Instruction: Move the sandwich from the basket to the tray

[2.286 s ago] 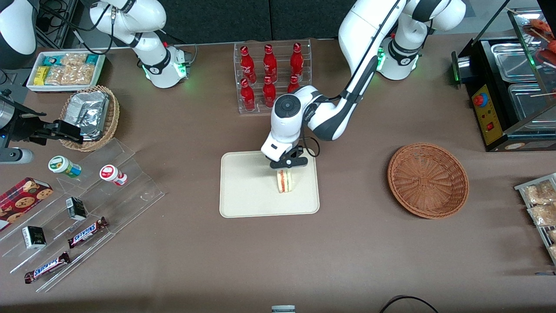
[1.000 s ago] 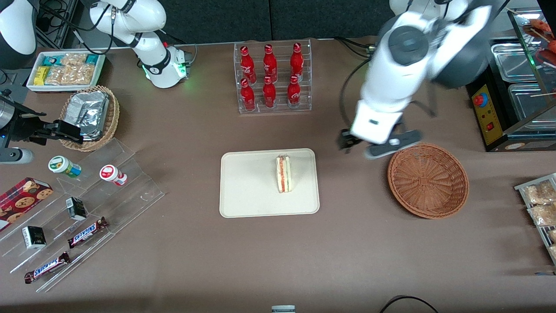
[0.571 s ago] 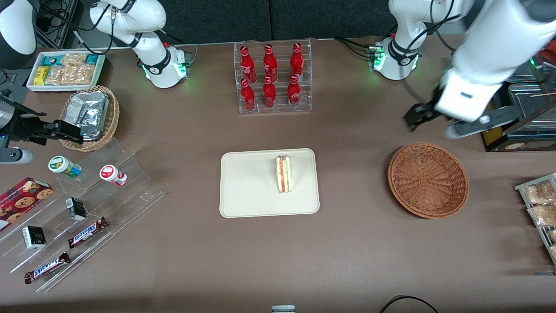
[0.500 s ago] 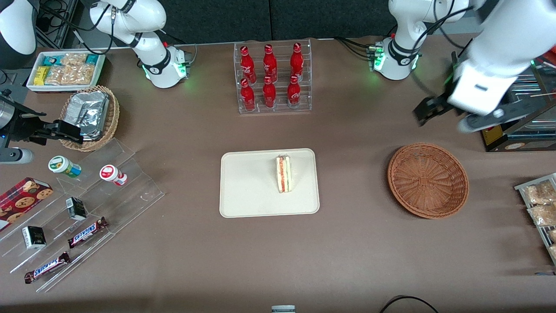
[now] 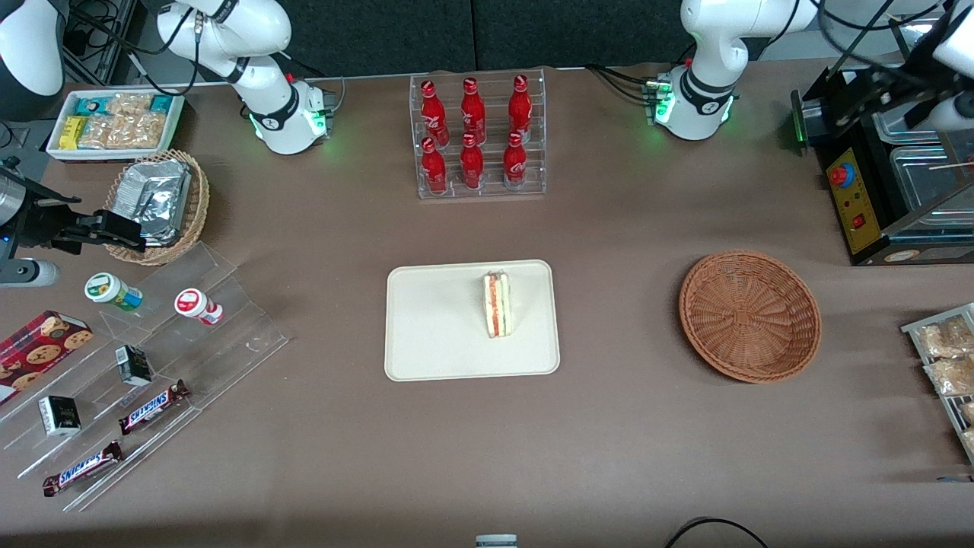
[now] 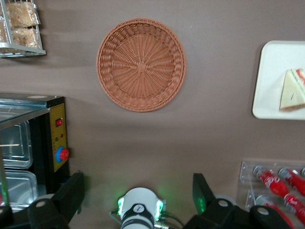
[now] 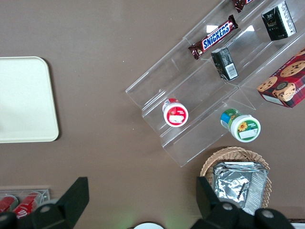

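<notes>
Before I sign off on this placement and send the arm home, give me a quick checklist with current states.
1. Sandwich on the tray: ok, lying inside the rim.
2. Basket emptied: ok, nothing in it.
3. End effector released: ok, open and holding nothing in the left wrist view.
4. End effector clear of the tray: ok, raised high near the working arm's end of the table, over the black warmer.
5. Bottle rack undisturbed: ok, six red bottles upright.
</notes>
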You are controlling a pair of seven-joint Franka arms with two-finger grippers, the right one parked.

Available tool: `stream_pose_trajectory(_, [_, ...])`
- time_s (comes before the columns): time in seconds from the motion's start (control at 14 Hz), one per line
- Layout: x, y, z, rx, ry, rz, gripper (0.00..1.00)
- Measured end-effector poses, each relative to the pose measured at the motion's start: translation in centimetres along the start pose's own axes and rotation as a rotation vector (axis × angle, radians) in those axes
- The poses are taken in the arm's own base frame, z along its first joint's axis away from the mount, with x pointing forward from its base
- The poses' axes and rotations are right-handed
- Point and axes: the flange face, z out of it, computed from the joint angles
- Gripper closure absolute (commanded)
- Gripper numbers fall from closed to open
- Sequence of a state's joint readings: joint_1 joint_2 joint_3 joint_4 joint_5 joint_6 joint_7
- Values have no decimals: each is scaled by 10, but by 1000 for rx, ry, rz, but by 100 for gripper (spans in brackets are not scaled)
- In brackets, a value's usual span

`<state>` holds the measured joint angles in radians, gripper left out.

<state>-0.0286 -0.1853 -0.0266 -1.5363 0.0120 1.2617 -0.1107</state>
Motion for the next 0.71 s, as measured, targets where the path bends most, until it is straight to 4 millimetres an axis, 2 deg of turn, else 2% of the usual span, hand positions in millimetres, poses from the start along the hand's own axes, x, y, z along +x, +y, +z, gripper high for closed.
stream_pose_trajectory(0.14, [-9,-10,-2,-5,-1,27,0])
stream_pose_trajectory(0.43, [-24,-11,4,-6,-12,68,0])
stream_pose_trajectory(0.71, [-23,-8,4,0,-5,83,0])
